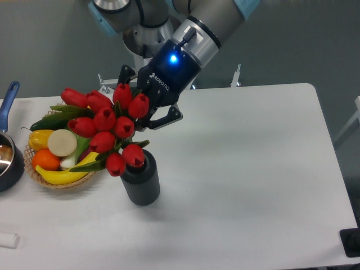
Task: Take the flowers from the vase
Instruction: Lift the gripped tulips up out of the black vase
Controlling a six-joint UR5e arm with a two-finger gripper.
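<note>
The flowers (107,125), a bunch of red tulip buds with green leaves, lean up and to the left from the mouth of the vase (141,181). The vase is a dark grey ribbed cylinder standing upright on the white table, and the lowest buds are well above its rim. My gripper (145,101) comes down at a slant from the upper right, directly behind the top of the bunch. One black finger (124,73) shows above the buds and the other (169,117) at their right. The fingertips and the stems are hidden behind the buds, so I cannot tell whether the jaws press on the bunch.
A wicker basket (67,183) with a banana, an orange, a yellow pepper and a green cucumber stands just left of the vase, partly under the bunch. A dark pot with a blue handle (8,97) sits at the left edge. A small white object (8,240) lies at the front left.
</note>
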